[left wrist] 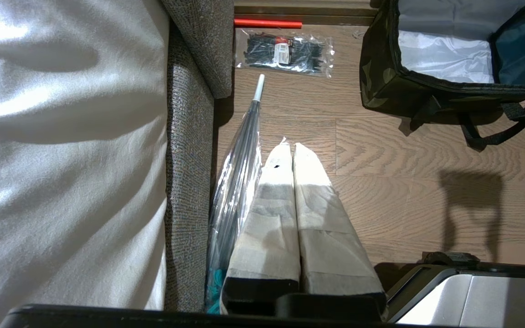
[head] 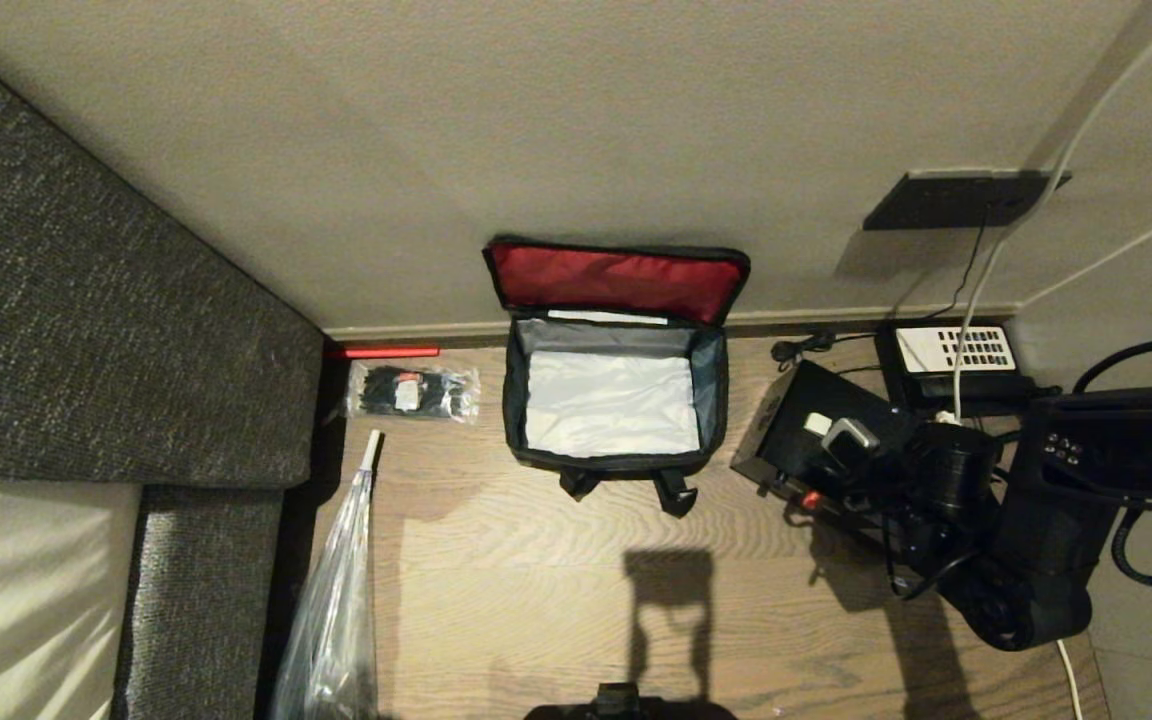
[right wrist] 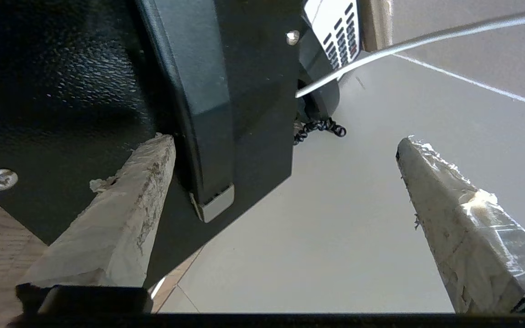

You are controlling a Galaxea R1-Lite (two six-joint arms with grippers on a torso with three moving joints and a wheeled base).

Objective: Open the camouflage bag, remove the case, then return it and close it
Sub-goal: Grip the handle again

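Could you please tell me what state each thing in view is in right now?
camouflage bag: open, lid up against the wall, empty.
case: out of the bag, on the floor to its right.
right gripper: open, at the case's handle.
left gripper: shut, empty, parked over the floor.

From my right wrist camera, the right gripper [right wrist: 285, 146] has its taped fingers [right wrist: 121, 214] spread wide. One fingertip sits against the case [right wrist: 84, 91], beside its handle [right wrist: 198, 91] with a pale end. Beyond it lies the telephone [right wrist: 335, 32] and its coiled cord [right wrist: 319, 127].
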